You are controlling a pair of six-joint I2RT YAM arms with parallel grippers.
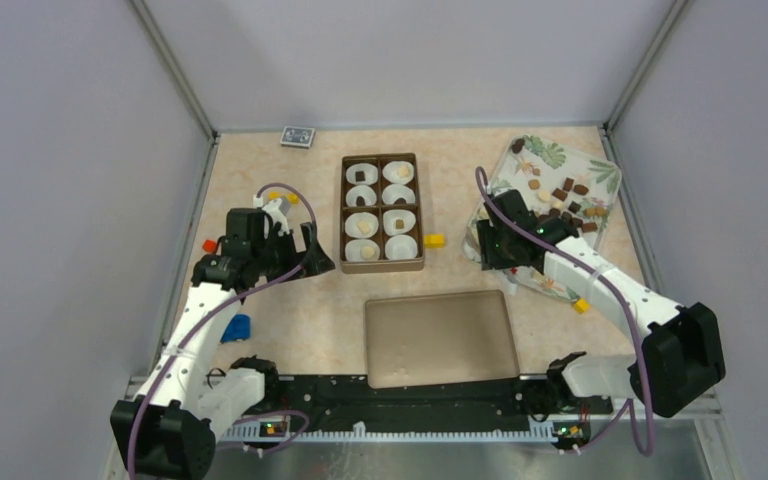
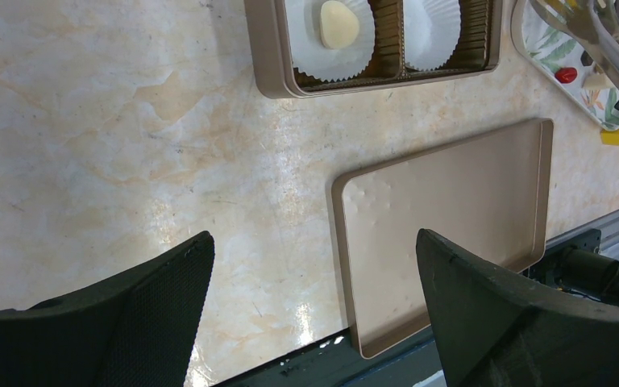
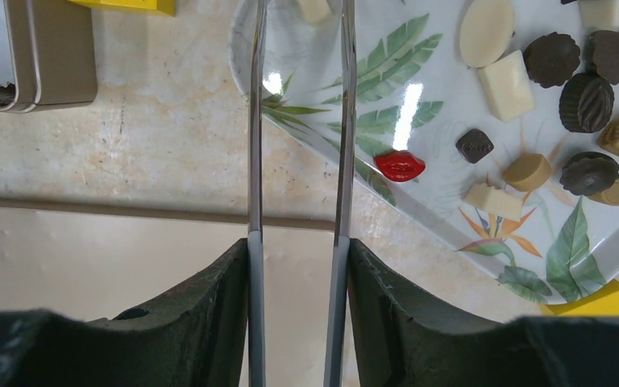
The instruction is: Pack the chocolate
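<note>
Many small chocolates (image 1: 567,195), dark, brown and cream, lie on a leaf-patterned glass tray (image 1: 600,165); they also show in the right wrist view (image 3: 584,101). A brown box (image 1: 381,212) holds white paper cups, several with a piece inside. My right gripper (image 3: 298,242) is shut on metal tongs (image 3: 255,121) at the tray's near-left corner (image 1: 495,245). A cream piece (image 3: 314,8) shows between the tong tips; whether it is pinched I cannot tell. My left gripper (image 2: 314,238) is open and empty above bare table left of the box (image 1: 295,250).
The flat brown lid (image 1: 440,338) lies near the front edge. Yellow blocks sit right of the box (image 1: 434,240) and by the tray (image 1: 581,305). A red lip-shaped candy (image 3: 400,165) lies on the tray. A blue object (image 1: 239,327), a red block (image 1: 209,245) and a card deck (image 1: 297,136) sit around the left and back.
</note>
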